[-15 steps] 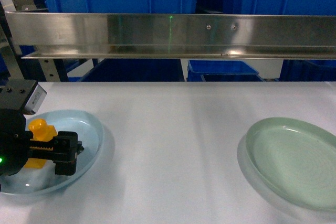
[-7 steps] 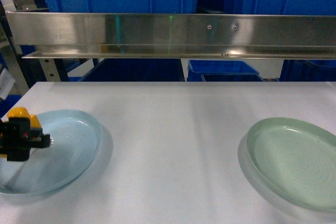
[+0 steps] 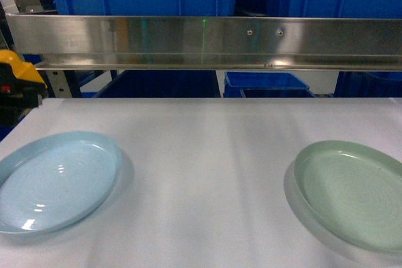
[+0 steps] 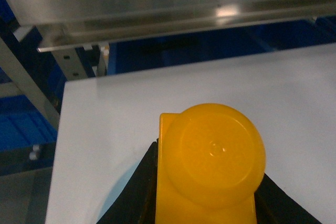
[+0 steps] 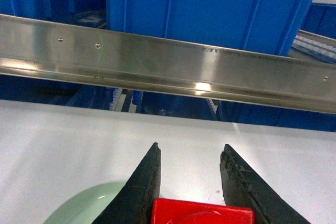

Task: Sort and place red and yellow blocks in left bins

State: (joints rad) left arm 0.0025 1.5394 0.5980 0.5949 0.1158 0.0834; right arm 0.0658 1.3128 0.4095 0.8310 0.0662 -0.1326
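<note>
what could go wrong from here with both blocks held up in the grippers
1. The left gripper, carrying the glossy orange-yellow plastic brick, is well short of the steel shelf rail; it might clip the rail only if it reached much farther forward.
2. The small red plastic brick sits at the bottom edge of the right wrist view between the right gripper fingers; how firmly it is held cannot be judged, so it might slip.
</note>
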